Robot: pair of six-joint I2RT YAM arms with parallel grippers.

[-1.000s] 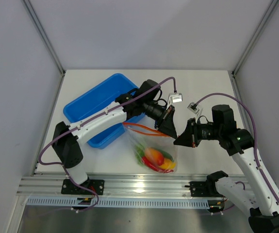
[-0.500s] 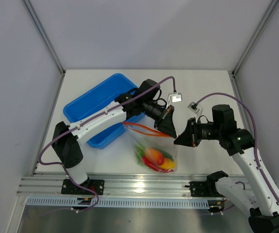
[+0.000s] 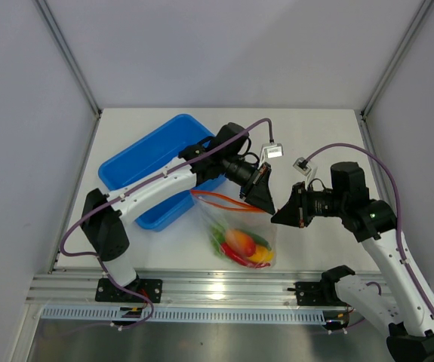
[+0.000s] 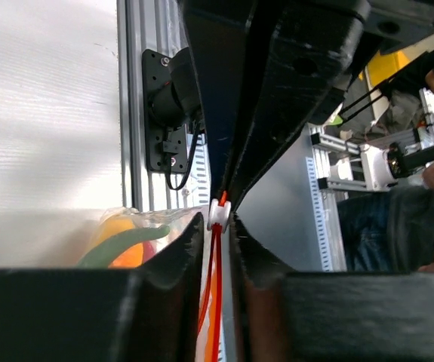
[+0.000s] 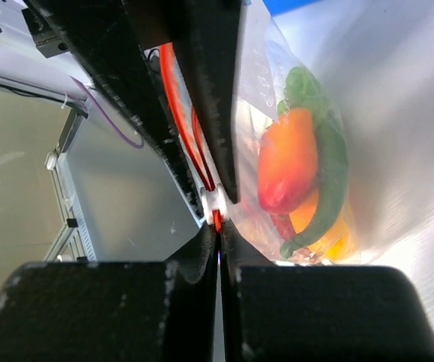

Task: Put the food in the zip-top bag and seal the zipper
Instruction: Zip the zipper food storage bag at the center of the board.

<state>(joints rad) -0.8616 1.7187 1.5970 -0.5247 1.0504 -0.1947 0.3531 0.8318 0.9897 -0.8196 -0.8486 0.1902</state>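
Observation:
The clear zip-top bag (image 3: 239, 230) is held up by its mouth over the table near the front edge. The food is inside it: a red-orange oval fruit (image 5: 286, 162), a green pepper (image 5: 330, 181), a yellow-orange piece (image 5: 318, 220) and a red chili (image 3: 235, 258). The red-orange zipper (image 3: 220, 198) runs along the bag's mouth, and its two strands stand apart at the left end. My left gripper (image 4: 218, 224) is slightly open around the white slider (image 4: 219, 213). My right gripper (image 5: 218, 230) is shut on the zipper's end tab, just past the slider (image 5: 214, 200). The two grippers meet tip to tip (image 3: 272, 209).
A blue plastic tray (image 3: 137, 162) stands at the back left, under the left arm. The aluminium rail (image 3: 217, 288) runs along the table's front edge, just beyond the bag. Grey walls enclose the table on three sides.

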